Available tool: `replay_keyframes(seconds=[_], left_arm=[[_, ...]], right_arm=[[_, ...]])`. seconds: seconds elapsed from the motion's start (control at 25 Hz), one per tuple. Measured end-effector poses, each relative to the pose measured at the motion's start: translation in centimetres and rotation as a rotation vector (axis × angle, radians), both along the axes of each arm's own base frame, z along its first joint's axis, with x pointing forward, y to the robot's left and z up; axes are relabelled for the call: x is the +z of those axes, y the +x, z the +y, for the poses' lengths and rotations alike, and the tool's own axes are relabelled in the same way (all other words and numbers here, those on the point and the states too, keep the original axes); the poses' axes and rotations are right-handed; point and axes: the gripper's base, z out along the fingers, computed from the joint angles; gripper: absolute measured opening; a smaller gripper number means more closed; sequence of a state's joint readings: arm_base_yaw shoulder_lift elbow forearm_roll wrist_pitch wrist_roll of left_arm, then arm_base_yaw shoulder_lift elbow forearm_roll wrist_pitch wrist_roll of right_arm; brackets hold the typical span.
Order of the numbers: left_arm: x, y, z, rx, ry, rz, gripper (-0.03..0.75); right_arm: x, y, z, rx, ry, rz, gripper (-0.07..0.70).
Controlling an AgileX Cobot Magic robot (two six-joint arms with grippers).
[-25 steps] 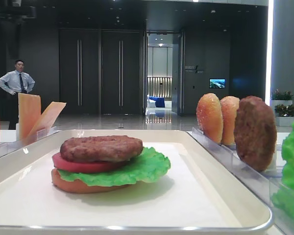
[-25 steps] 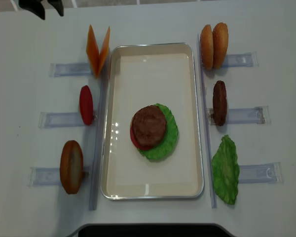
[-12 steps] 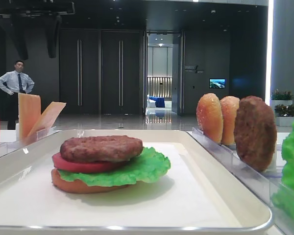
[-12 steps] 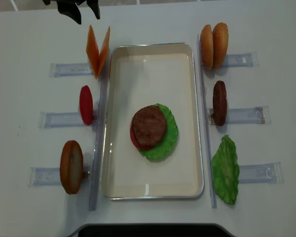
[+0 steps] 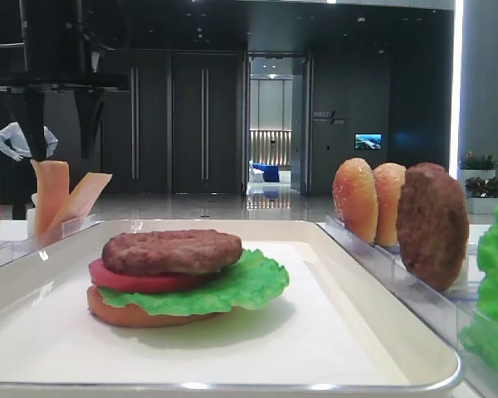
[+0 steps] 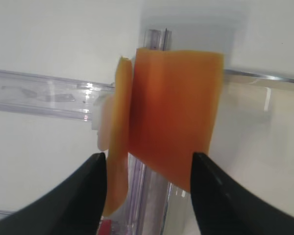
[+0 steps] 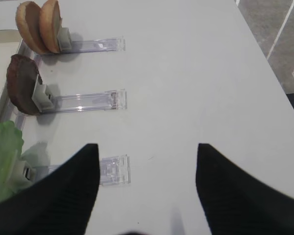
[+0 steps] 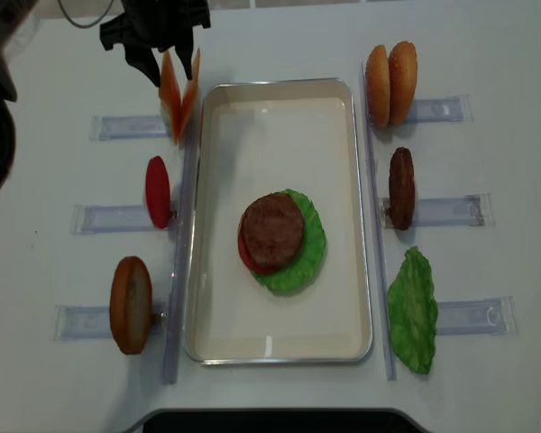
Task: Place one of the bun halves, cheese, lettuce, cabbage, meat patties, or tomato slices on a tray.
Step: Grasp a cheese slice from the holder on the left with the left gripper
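Moved down since earlier: left gripper (image 6: 146,186) now over cheese (image 6: 174,117) | jaws wide, straddling the left slice, nothing grasped | lined up to pinch one for tray (image 8: 279,108)

I see 6 clear plastic holder racks (image 8: 126,127) on the white table (image 8: 487,54), 3 per side, and a man (image 5: 8,141) standing far back.

I see a cream-white rectangular tray (image 8: 279,92) with a glossy raised rim, clear shiny plastic holder racks (image 7: 83,100) on the matt white desk (image 7: 186,73), smooth waxy orange cheese squares (image 6: 174,122), and a bumpy dull-brown meat patty (image 5: 173,250).
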State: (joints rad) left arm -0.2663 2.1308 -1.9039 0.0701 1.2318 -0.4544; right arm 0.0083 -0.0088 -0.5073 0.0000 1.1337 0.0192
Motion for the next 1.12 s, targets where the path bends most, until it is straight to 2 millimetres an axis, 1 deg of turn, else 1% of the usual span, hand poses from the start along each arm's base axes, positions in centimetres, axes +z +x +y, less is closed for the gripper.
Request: replay_keyframes(seconds=[0.28, 0.36, 0.56, 0.64, 0.76, 0.96, 1.12], left_arm=[[0.1, 0.0, -0.1, 0.001, -0.011, -0.001, 0.421], [0.4, 0.2, -0.3, 0.003, -0.03, -0.012, 0.421], [2.2, 0.8, -0.7, 0.004, -0.07, -0.069, 0.421], [2.3, 0.9, -0.7, 0.004, -0.072, -0.074, 0.421], [1.5, 1.1, -0.8, 0.005, -0.075, -0.054, 0.421], [-1.6, 1.7, -1.5, -0.002, -0.064, 0.01, 0.42], [-3.4, 1.8, -2.2, -0.016, -0.048, 0.045, 0.406]], right_arm=[[0.0, 0.0, 0.0, 0.0, 0.0, 0.0, 0.413], [0.0, 0.0, 0.0, 0.0, 0.0, 0.0, 0.413], [0.0, 0.0, 0.0, 0.0, 0.0, 0.0, 0.413], [0.0, 0.0, 0.0, 0.0, 0.0, 0.0, 0.413], [0.0, 0.0, 0.0, 0.0, 0.0, 0.0, 0.413], [0.0, 0.0, 0.0, 0.0, 0.0, 0.0, 0.413], [0.0, 0.0, 0.0, 0.0, 0.0, 0.0, 0.413]])
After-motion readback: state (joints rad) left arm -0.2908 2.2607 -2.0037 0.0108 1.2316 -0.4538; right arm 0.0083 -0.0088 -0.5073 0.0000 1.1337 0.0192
